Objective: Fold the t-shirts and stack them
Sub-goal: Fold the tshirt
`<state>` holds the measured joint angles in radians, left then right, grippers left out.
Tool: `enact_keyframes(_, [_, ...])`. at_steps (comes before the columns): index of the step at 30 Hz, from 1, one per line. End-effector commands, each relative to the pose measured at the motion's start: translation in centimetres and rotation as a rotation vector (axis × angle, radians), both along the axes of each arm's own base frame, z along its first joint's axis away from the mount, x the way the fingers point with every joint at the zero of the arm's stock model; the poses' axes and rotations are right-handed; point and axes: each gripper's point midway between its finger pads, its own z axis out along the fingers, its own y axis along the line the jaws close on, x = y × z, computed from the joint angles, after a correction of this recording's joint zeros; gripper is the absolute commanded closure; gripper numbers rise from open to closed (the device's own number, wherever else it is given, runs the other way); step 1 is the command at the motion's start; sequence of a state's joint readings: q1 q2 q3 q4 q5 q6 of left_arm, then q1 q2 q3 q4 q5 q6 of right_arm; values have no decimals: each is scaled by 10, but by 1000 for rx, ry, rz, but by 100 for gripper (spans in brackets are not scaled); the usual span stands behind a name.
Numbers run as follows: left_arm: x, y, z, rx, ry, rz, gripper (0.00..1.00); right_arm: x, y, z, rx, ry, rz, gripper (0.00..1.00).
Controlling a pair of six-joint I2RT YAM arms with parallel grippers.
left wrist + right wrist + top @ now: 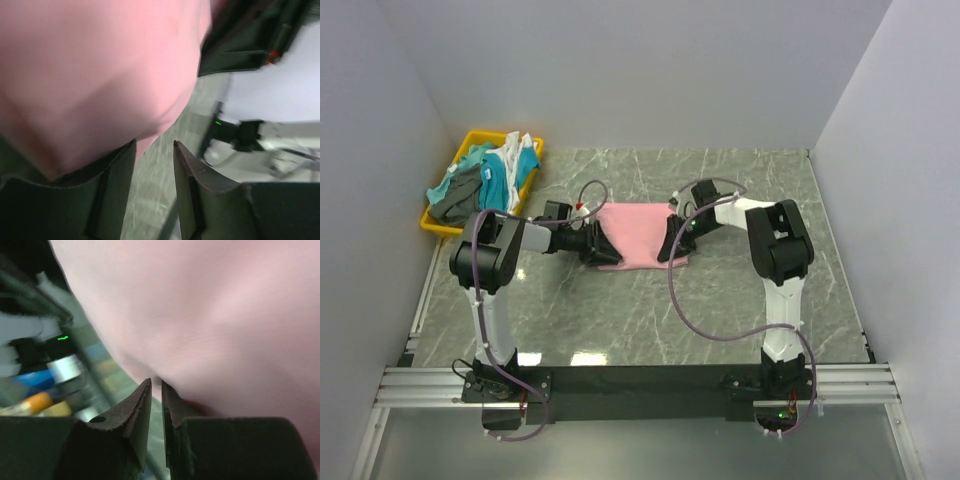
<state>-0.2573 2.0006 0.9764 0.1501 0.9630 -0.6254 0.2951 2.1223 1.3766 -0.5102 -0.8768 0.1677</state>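
Shirt: pink t-shirt (pixel 638 232) lies on your table (pixel 740 300) between both grippers.
Left gripper (pixel 154 150): jaws apart, cloth behind one finger (pixel 117 190).
Right gripper (pixel 156 385): jaws nearly together, pinching the shirt's edge.

The t-shirt (pixel 638 232) at my claws is a plain light pink, and the table (pixel 720 300) under it is dark grey-green marble veined in white. My left claw (pixel 154 146) and right claw (pixel 156 382) are both black. The bin (pixel 480 137) is bright yellow, and in it I see 3 colours: a teal shirt (pixel 498 175), a dark grey shirt (pixel 458 197) and a white shirt (pixel 525 148).
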Motion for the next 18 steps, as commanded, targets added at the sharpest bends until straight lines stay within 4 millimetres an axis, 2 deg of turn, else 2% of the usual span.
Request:
enact_keyframes(1, [11,20,-31,44,18,45,55,19,-11,-15,-17,30,-82,78])
enact_keyframes(3, [12,27,-37,57,21,37,55,21,-20,-21,-39,51,-111,78])
enact_keyframes(4, [9,28,-34,58,23,23,55,21,-22,-21,-41,56,-119,78])
enact_keyframes(5, [9,27,-28,55,0,7,54,21,-25,-16,-44,50,-126,78])
enact_keyframes(6, [9,26,-13,41,-58,-19,53,20,-26,-12,-48,42,-125,78])
enact_keyframes(8, [2,23,8,16,-83,-63,50,23,-28,13,-47,-28,-122,78])
enact_keyframes(9, [1,21,31,7,-168,-95,48,23,-30,22,-49,-53,-125,78])
enact_keyframes(10, [-4,21,43,1,-192,-111,47,27,-32,47,-56,-136,-134,77])
enact_keyframes(11, [-10,24,51,11,-219,-124,43,31,-34,60,-69,-185,-145,75])
enact_keyframes(12, [-12,28,77,19,-296,-117,39,34,-34,72,-87,-244,-144,73])
enact_keyframes(13, [-17,33,82,42,-316,-102,35,42,-41,90,-156,-341,-179,70])
enact_keyframes(14, [-16,40,90,71,-350,-70,28,46,-42,100,-196,-393,-193,65])
enact_keyframes(15, [-16,50,113,78,-412,-26,24,51,-41,111,-231,-452,-205,54])
enact_keyframes(16, [-18,56,119,95,-429,-1,21,44,-26,123,-272,-528,-175,49])
enact_keyframes(17, [-14,65,123,144,-452,45,15,50,-31,123,-380,-587,-208,46])
enact_keyframes(18, [-14,77,138,171,-492,86,12,50,-22,130,-415,-631,-205,41])
